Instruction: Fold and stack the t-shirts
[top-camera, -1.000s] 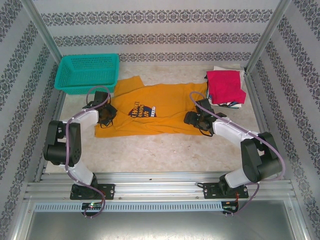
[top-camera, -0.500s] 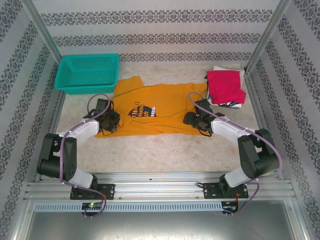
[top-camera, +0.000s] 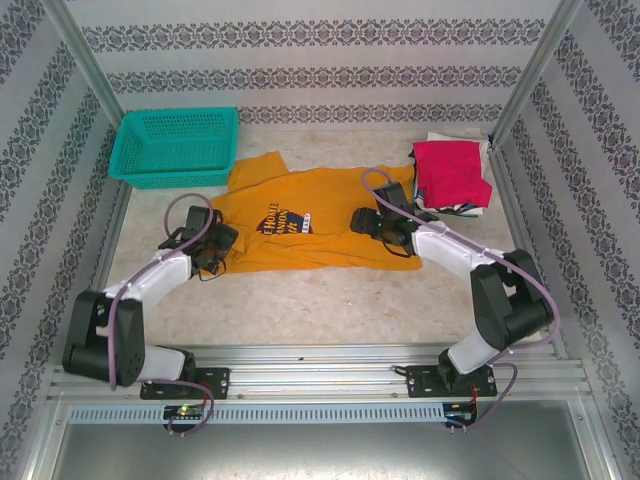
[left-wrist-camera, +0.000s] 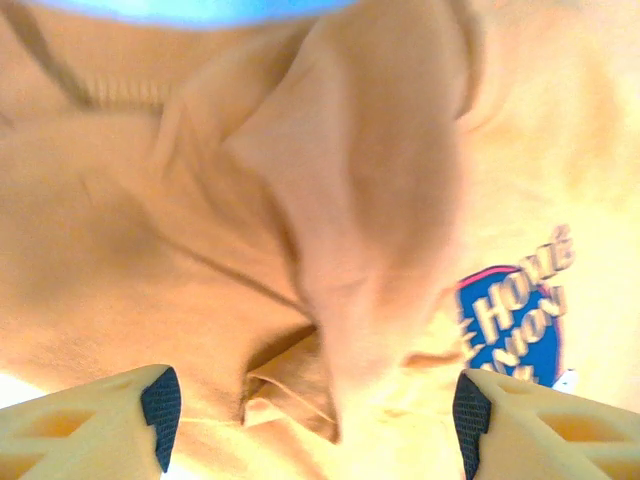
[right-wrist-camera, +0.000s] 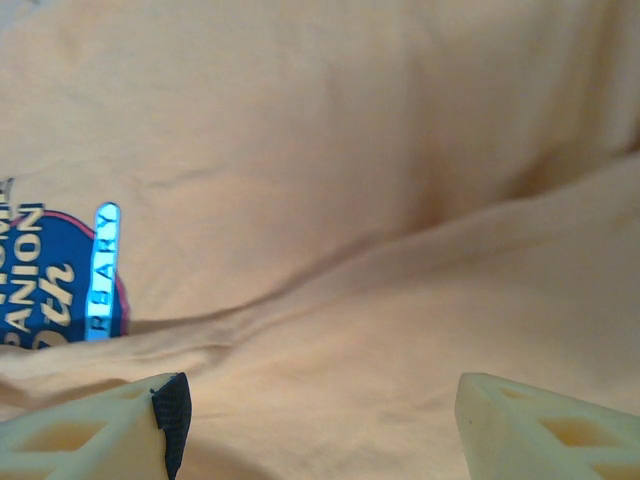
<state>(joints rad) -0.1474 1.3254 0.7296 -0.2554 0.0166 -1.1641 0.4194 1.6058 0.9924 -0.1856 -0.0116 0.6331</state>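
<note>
Top external — left gripper (top-camera: 224, 240), right gripper (top-camera: 358, 221) — jaws apart over mustard-orange t-shirt (top-camera: 330, 200).

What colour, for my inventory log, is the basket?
The basket is teal, an open mesh, clearest in the top external view.

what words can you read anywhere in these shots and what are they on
"HOME", partly blurred, on the blue chest print of the orange shirt.
"PANION", start cut off by the frame edge, on the same print in the right wrist view.
"R?ARY", one letter unclear, on the pale strip beside the print.
Top view: the lettering is only partly readable.
</note>
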